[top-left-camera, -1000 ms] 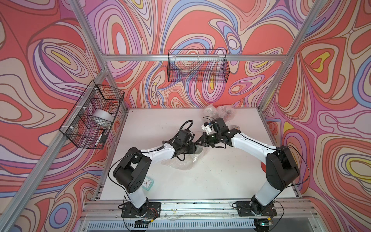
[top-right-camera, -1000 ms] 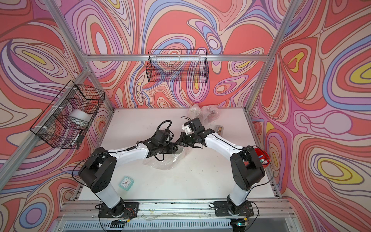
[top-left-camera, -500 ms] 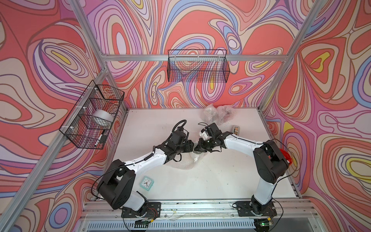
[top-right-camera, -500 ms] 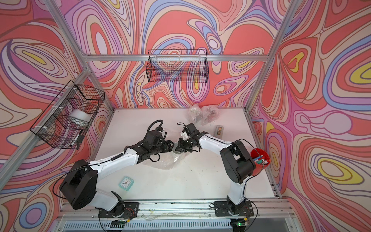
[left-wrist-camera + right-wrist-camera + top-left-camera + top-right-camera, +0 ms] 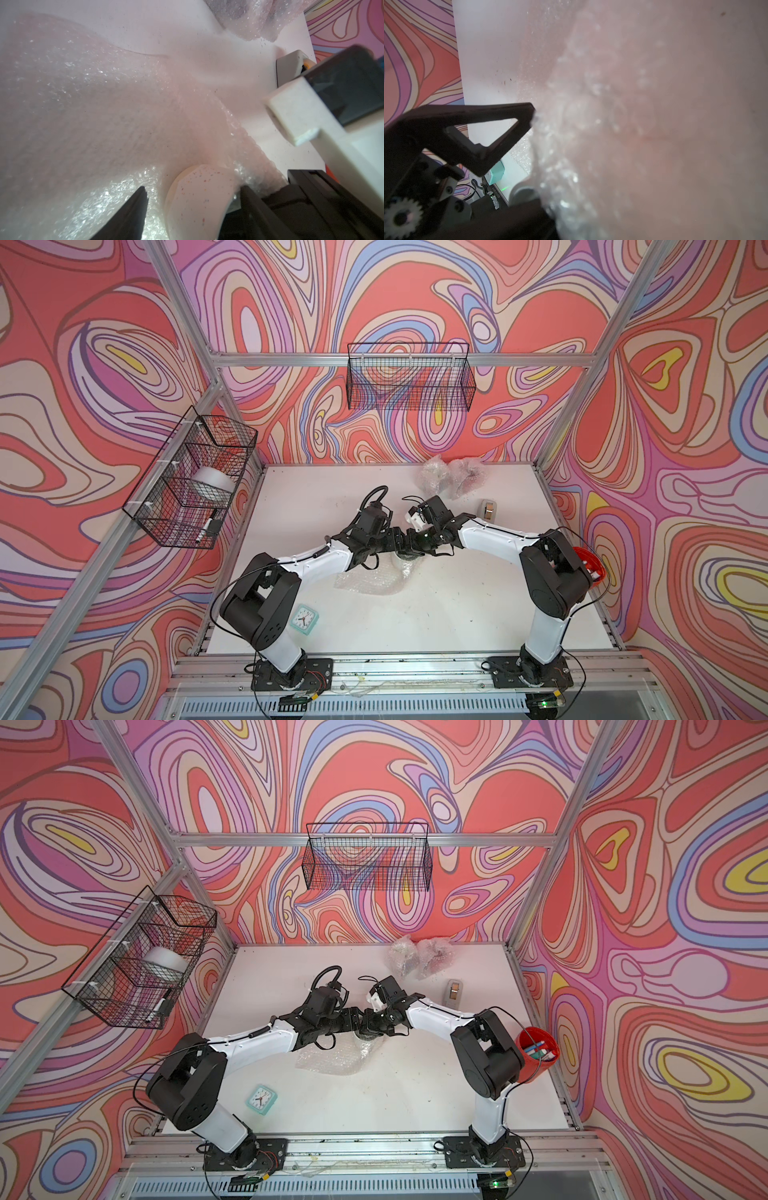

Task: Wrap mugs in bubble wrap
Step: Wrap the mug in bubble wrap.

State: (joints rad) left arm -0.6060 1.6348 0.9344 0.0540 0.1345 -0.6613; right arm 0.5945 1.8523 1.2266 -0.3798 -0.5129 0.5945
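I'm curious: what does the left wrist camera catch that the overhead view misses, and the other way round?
Only the left wrist view: the white speckled mug on the bubble wrap sheet, between the open fingers of the left hand. From above, the arms mostly cover it.
Only a top view: the mint alarm clock, the wire basket on the back wall and the side wire basket holding a white roll.
Both: the bubble wrap sheet and the wrapped bundles at the back of the table.
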